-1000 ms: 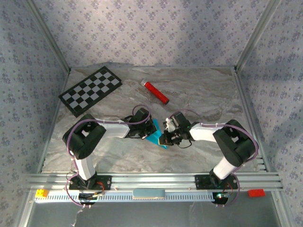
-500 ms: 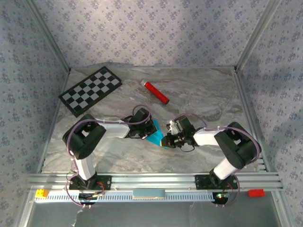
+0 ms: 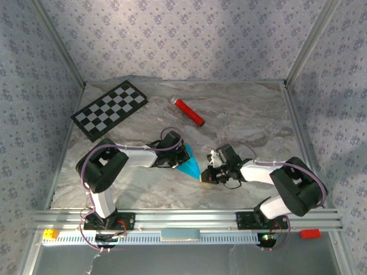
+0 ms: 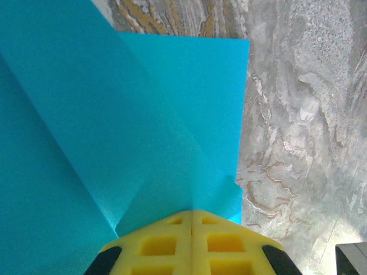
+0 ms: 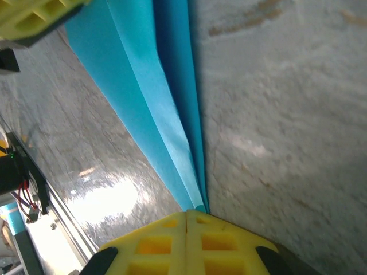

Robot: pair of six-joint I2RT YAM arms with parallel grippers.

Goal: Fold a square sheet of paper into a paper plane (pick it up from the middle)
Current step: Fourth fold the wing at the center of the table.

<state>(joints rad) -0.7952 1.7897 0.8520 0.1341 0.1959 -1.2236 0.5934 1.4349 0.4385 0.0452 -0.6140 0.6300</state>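
Note:
The paper plane (image 3: pixel 190 165) is a folded, pointed piece of bright cyan-blue paper held just above the table between both arms. My left gripper (image 3: pixel 179 161) is shut on its wide end. The left wrist view shows the folded layers (image 4: pixel 114 114) fanning out from my closed left gripper (image 4: pixel 191 214) along a centre crease. My right gripper (image 3: pixel 204 175) is shut on the narrow tip. In the right wrist view the paper (image 5: pixel 155 86) runs as a thin strip from my right gripper (image 5: pixel 187 215) up to the left arm's yellow fingers (image 5: pixel 34 17).
A red cylinder (image 3: pixel 189 112) lies behind the grippers at mid table. A black-and-white checkerboard (image 3: pixel 109 109) sits at the back left. The marbled grey cloth (image 3: pixel 246 114) is wrinkled. An aluminium rail (image 3: pixel 183 217) runs along the near edge.
My right gripper has moved right and toward the near edge along the paper to its tip. The left gripper has stayed in place.

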